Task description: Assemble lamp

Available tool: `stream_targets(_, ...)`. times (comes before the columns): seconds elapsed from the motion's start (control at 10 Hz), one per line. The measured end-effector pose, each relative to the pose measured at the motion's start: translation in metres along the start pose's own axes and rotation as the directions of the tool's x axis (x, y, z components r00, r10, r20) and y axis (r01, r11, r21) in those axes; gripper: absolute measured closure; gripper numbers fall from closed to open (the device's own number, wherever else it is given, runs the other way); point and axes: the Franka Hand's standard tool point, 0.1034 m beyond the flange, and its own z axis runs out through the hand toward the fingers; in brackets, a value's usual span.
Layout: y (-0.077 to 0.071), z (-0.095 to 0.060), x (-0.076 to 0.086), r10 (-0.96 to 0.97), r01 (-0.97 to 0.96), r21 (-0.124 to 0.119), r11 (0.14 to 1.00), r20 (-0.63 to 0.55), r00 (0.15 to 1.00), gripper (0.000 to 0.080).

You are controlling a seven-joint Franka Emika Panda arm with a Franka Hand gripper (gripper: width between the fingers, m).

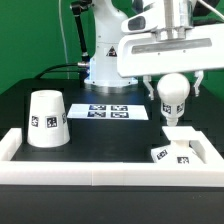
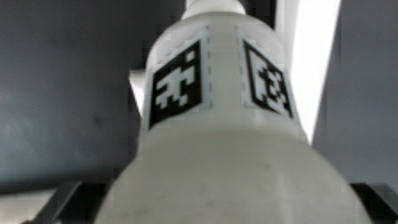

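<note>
My gripper (image 1: 174, 86) is shut on the white ball-topped bulb (image 1: 174, 96) and holds it in the air at the exterior view's right, above the small blocky base (image 1: 172, 151), which lies by the white frame's right corner. In the wrist view the bulb (image 2: 214, 130) fills the picture between my dark fingers (image 2: 75, 203), with two square tags on its neck. The large cone shade (image 1: 46, 119) stands on the black table at the exterior view's left, well apart from my gripper.
The marker board (image 1: 111, 111) lies flat on the table behind the bulb. A white frame (image 1: 90, 175) borders the table's front and both sides. The robot's base (image 1: 105, 55) stands at the back.
</note>
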Motion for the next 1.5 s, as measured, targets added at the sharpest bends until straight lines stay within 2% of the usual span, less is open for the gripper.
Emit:
stream_targets(0.2,0.004,-0.009,0.008,-0.034,0.034,-0.002,0.999,-0.008,0.999,0.0223)
stream_targets(0.6,0.003,-0.006,0.005,-0.036,0.036,-0.002,0.999,-0.002,0.999,0.0223)
stream_targets(0.7,0.002,-0.006,0.006,-0.099,0.099,-0.003,0.995,-0.014,0.995,0.0223)
stream_targets(0.8,0.0,-0.009,0.014,-0.109,0.109,0.001,0.994,-0.007,0.994,0.0223)
stream_targets(1.0,-0.002,-0.016,0.04,-0.137,0.138,0.006,0.99,-0.027,0.99,0.0223)
stream_targets(1.2,-0.001,-0.014,0.038,-0.135,0.136,0.0,0.991,-0.05,0.99,0.0223)
stream_targets(1.3,0.0,-0.015,0.041,-0.135,0.135,-0.005,0.991,-0.084,0.987,0.0223)
stream_targets(1.4,-0.001,-0.016,0.041,-0.147,0.145,-0.021,0.989,-0.172,0.974,0.0223)
stream_targets(1.5,-0.003,-0.013,0.037,-0.167,0.167,-0.018,0.986,-0.137,0.976,0.0223)
